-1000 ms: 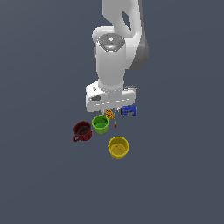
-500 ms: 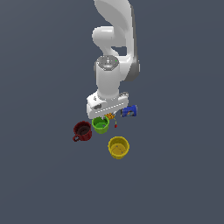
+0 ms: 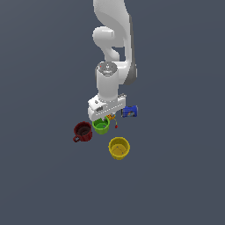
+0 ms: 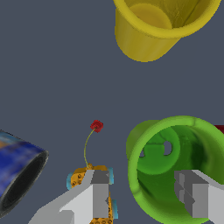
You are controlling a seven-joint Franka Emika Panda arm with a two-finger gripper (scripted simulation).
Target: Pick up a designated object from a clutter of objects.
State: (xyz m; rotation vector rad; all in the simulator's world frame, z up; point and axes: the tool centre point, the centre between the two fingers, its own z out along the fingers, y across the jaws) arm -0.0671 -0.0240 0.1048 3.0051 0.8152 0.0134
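The claw (image 4: 146,194) hangs open over the green cup (image 4: 175,168), one finger inside its mouth and the other outside by the orange piece (image 4: 89,186), apparently to pinch the wall. The cup stands between the red mug (image 3: 82,131) and the blue can (image 3: 129,111).

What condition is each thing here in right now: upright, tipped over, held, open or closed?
gripper: open, one finger inside the green cup, one outside its wall
green cup: upright, not lifted
yellow cup: upright, standing apart
dark red mug: upright, beside the green cup
blue can: lying on its side
orange patterned piece: under one finger, pose unclear
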